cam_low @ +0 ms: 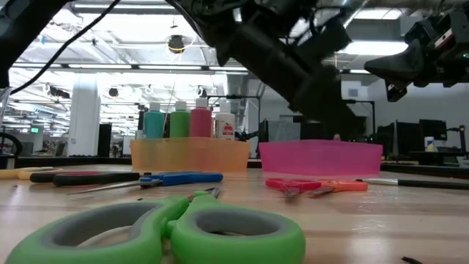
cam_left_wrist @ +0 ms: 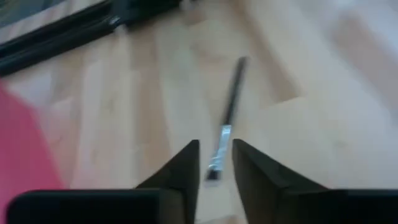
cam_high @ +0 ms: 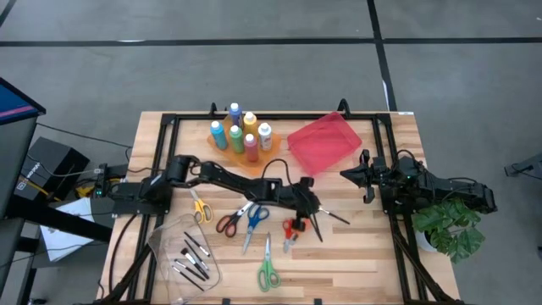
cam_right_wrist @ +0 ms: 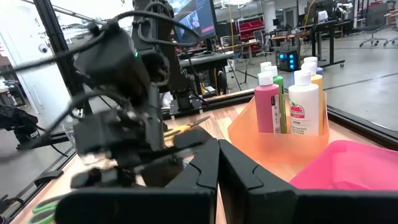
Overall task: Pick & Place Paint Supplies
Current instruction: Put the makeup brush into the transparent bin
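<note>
- An orange tray (cam_high: 254,158) stands at the far middle of the wooden table (cam_high: 373,254) and holds the paint bottles (cam_high: 240,131) upright: blue, green, pink, yellow-orange and white ones show.
- Just to its right lies a pink tray (cam_high: 324,141), tilted askew; nothing shows inside it.
- A clear tray (cam_high: 174,246) sits at the near left of the table with several dark-handled brushes (cam_high: 191,259) lying in it.
- The left arm reaches from the left edge across the table middle, its left gripper (cam_high: 316,222) low over the boards near the table's centre-right.
- In the left wrist view the two fingers (cam_left_wrist: 180,171) stand slightly apart, with the silver ferrule end of a loose brush (cam_left_wrist: 227,121) between their tips; whether they touch it cannot be told.
- That loose brush lies flat on the bare wood, pointing away from the gripper toward the right side.
- The right arm waits at the right edge of the table, its right gripper (cam_high: 351,175) raised and pointing toward the pink tray, with its fingers closed on nothing.
- Around the left gripper lie scissors: red scissors (cam_high: 227,222), blue scissors (cam_high: 255,220) and yellow scissors (cam_high: 201,208) to its left, small orange scissors (cam_high: 290,230) just beside it, and green scissors (cam_high: 268,269) nearer the front edge.
- A leafy plant (cam_high: 449,224) sits at the table's right edge by the right arm.
</note>
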